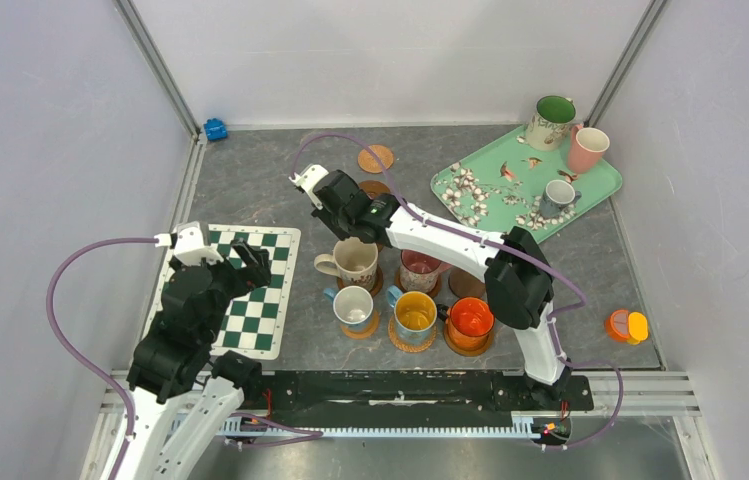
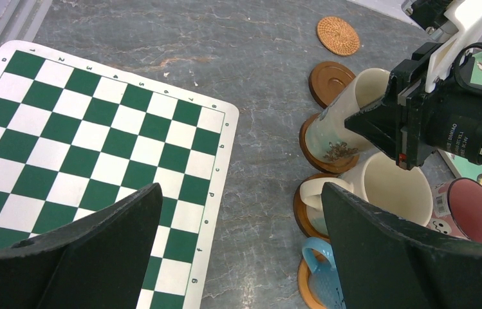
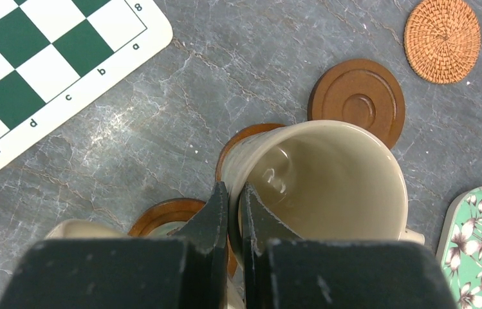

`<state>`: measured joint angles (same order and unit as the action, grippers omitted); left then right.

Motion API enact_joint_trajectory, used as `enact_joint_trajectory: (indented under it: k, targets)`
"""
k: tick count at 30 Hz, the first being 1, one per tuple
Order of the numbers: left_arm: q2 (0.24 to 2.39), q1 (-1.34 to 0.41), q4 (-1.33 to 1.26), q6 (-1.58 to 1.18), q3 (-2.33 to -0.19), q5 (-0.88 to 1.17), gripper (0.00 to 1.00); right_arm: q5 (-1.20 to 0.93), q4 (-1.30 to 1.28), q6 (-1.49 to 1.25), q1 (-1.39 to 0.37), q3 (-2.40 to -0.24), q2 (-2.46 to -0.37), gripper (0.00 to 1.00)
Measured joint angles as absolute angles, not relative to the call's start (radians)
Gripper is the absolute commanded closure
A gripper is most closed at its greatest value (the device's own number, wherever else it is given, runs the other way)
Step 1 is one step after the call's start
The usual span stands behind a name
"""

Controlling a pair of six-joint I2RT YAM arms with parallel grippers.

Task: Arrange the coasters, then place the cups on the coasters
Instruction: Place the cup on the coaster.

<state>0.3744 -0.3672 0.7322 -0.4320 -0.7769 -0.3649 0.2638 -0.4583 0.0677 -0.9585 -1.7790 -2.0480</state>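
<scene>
The green-and-white checkered mat [image 1: 240, 290] carries the only clear writing: the numbers 1 to 8 along one edge and the letters a to h along another. The small white print on the right wrist's lens barrel is too fine to read with confidence.

The right arm reaches from its base forward and leftward across the tabletop [image 1: 260, 190], elbow raised over the grouped cups. Its wrist points down. The right pincer [image 3: 233, 193] is nearly closed, pinching the rim of a tall cream mug [image 3: 328, 180] with one finger inside and one outside. From the left wrist view this mug leans, its lower end at a brown coaster [image 2: 315, 158]. Just beyond it lie a bare brown coaster [image 3: 357, 103] and a woven rattan coaster [image 3: 443, 40].

The left arm is folded near the left edge. The left pincer [image 2: 239, 193] hovers above the checkered mat, jaws spread wide and holding nothing.
</scene>
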Motion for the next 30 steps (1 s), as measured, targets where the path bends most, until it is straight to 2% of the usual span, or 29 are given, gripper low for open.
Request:
enact_joint_trajectory:
  k: [30]
  targets:
    - [0.369,-0.367,0.733,-0.432,-0.776,-0.365,0.00,0.286,-0.488,0.071,-0.958,-1.792,-2.048,1.00]
